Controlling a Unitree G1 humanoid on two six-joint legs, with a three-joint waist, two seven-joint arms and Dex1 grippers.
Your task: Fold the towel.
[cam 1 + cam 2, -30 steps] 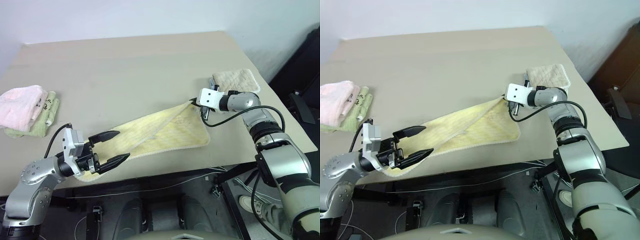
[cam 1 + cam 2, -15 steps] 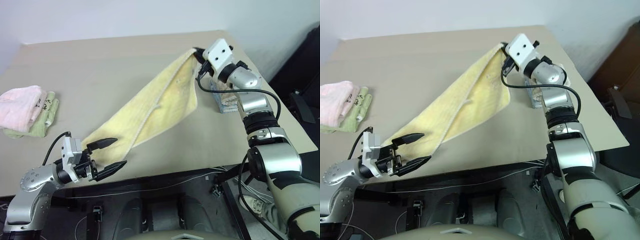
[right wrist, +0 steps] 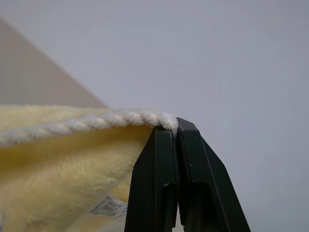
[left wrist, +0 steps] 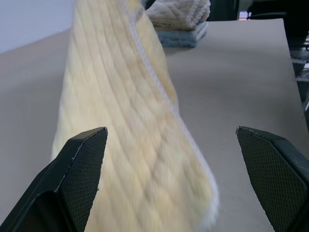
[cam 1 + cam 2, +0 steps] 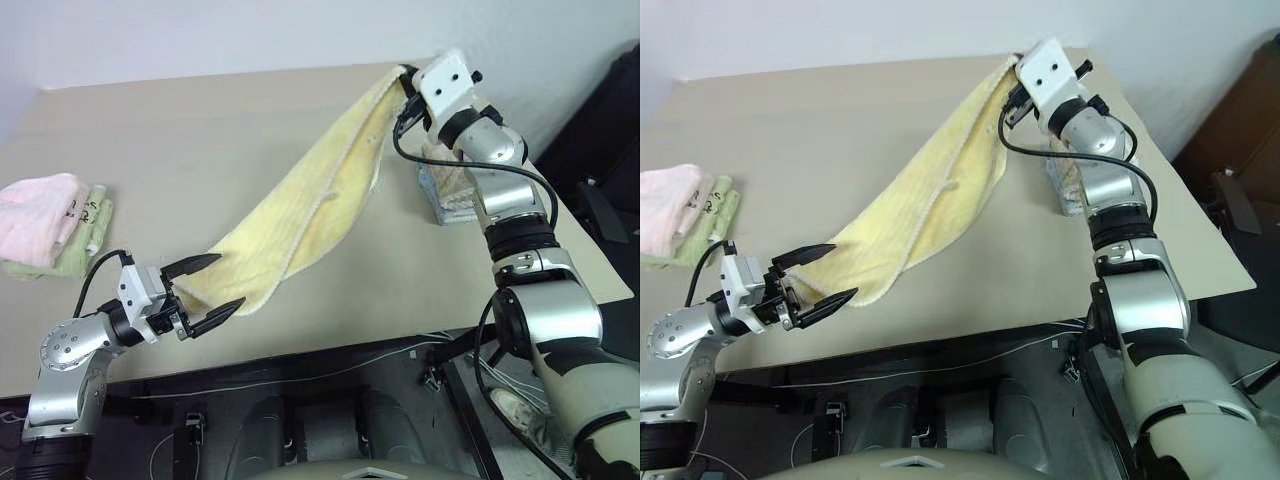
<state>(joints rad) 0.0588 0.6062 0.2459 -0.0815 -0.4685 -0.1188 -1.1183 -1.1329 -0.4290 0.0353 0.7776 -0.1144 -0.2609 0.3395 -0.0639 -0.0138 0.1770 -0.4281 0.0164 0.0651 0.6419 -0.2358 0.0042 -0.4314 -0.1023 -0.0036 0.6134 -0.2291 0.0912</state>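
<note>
Right tool (image 5: 404, 85) is up in the upper right of the frame, its two black fingers pressed together on one corner of the towel (image 5: 310, 195), hem pinched right at the tips. The pale yellow cloth hangs from there in a long diagonal sling down toward the lower left, where its far end rests on the counter (image 5: 200, 130). Left tool (image 5: 212, 285) sits low at the lower left, fingers spread wide apart, the towel's lower end just ahead of them and between their line, nothing gripped.

Risks from here, as I read it: that pinch is thin, only the hem edge, so a pull could slip the corner free and drop the whole length. The cloth looks twisted lengthwise, so the left tool may close on a bunched layer and not the true corner, giving a crooked fold. A folded beige towel (image 5: 450, 190) lies right under the right arm; a sweep downward could knock it. Pink and green folded towels (image 5: 50, 225) at far left sit well clear.
</note>
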